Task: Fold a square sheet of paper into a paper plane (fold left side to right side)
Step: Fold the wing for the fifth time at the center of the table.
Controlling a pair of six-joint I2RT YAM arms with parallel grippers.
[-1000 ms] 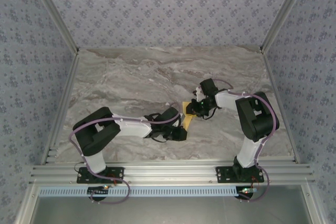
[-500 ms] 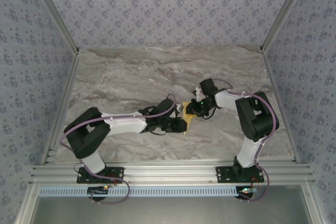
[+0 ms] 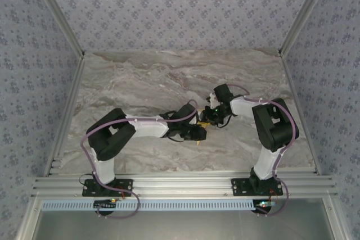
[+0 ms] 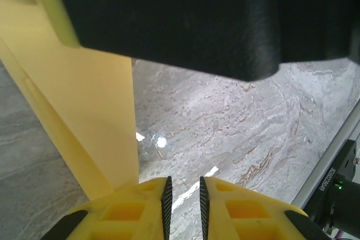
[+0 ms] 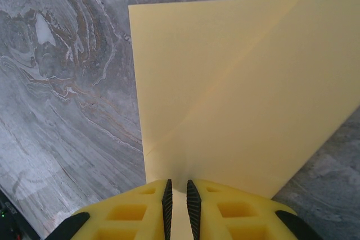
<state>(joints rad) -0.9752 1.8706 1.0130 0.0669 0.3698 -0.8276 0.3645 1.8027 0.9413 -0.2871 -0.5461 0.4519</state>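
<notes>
Square sheet of paper [image 5: 236,99], mustard yellow, sits at the middle of the marbled tabletop [image 3: 140,82], where the two arms meet in the top view. In the right wrist view it spreads up and to the right from the bottom centre, one layer lying slanted over another, with a straight edge running up the left side. The right tool [image 5: 179,189] rests part open on the sheet, yellow paper showing in the slit between the black pads. In the left wrist view the paper stands as a tall strip at the left of the frame, running down to the outer side of the left tool [image 4: 184,186]. Those pads stand close together with only tabletop visible through the narrow slit; whether they pinch the paper I cannot tell. A blurred black body [image 4: 197,21] crosses the top of that view.
</notes>
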